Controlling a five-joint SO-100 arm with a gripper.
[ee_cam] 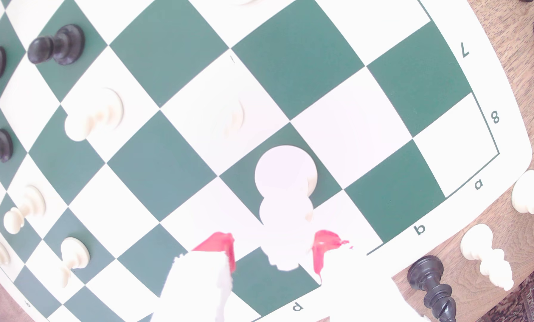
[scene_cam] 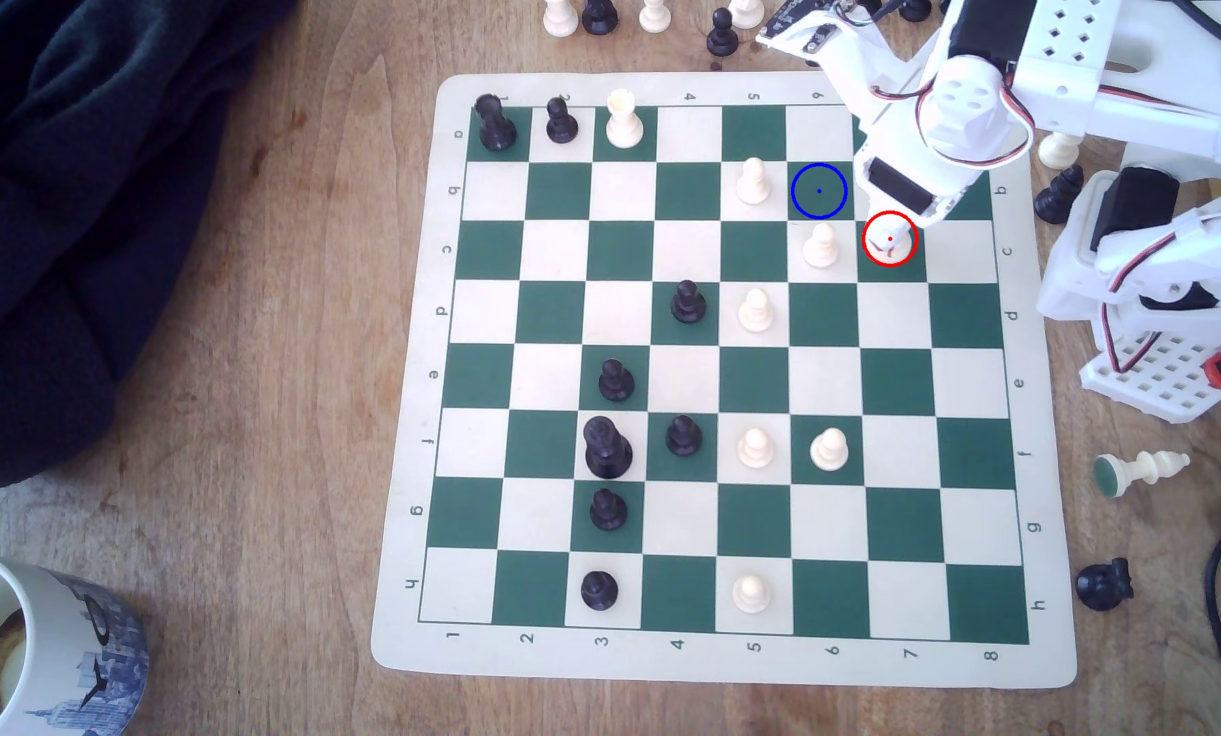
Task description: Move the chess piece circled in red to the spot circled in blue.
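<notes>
I saw the smooth cream plastic chess piece (ee_cam: 286, 173), round-based, between my red-padded fingers (ee_cam: 225, 247) spread wide, vinyl board (scene_cam: 409, 396) lettered a–h, the spot (scene_cam: 818, 191) blue-ringed green.

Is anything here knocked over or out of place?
Yes. A cream chess piece with a green felt base lies on its side on the wooden table, off the exterior view's right board edge. A black piece nearby also seems toppled.
</notes>
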